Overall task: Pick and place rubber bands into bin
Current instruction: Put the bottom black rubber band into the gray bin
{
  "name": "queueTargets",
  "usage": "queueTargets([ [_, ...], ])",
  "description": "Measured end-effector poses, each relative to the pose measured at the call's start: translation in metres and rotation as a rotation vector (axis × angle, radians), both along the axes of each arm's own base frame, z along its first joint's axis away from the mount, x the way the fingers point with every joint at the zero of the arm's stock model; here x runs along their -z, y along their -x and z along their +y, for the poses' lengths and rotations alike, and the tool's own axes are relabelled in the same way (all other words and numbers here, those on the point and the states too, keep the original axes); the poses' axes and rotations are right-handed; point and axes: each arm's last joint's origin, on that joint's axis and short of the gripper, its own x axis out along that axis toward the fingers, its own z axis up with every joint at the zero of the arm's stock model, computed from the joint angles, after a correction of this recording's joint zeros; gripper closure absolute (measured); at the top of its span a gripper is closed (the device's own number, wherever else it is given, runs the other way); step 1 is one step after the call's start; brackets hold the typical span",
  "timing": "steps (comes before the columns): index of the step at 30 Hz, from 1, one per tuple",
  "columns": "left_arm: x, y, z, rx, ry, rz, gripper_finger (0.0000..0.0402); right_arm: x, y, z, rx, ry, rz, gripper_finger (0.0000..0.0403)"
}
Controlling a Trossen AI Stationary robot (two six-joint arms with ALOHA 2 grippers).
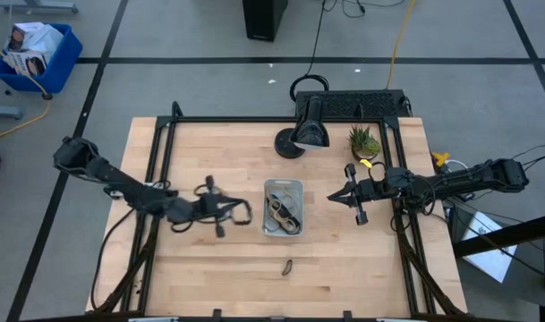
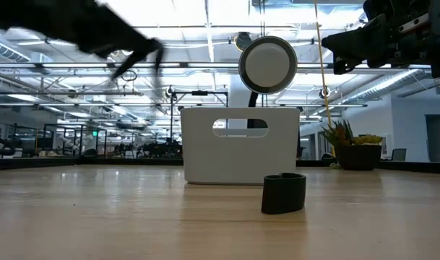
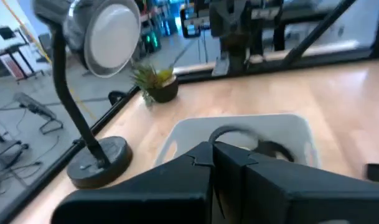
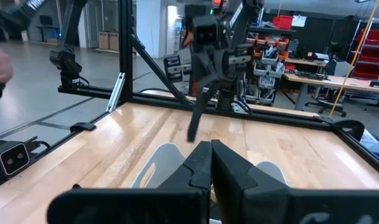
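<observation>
Bands (image 1: 282, 211) already lie in the bin (image 1: 296, 185). Left pincer (image 1: 245, 213), narrow and carrying a dark loop, should centre over the bin before releasing.

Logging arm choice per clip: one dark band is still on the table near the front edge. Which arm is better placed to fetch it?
Probably left. The band lies in front of the bin, slightly nearer the left gripper than the right gripper. Both look shut, but only the right is empty.
</observation>
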Motion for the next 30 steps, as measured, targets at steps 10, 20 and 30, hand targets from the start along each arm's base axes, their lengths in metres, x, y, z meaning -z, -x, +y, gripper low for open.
queueTargets([
  [10, -0.031, -0.087, 0.008, 0.040, -0.117, 0.177, 0.0398, 0.000, 0.000, 0.000, 0.000, -0.010, 0.002, 0.0399],
  [20, 0.014, -0.132, 0.022, 0.036, -0.101, 0.351, 0.0396, 0.001, 0.000, 0.000, 0.000, -0.014, 0.017, 0.0399],
  [30, 0.011, -0.139, 0.025, 0.034, -0.033, 0.321, 0.0322, 0.001, 0.000, 0.000, 0.000, -0.012, 0.017, 0.0399],
])
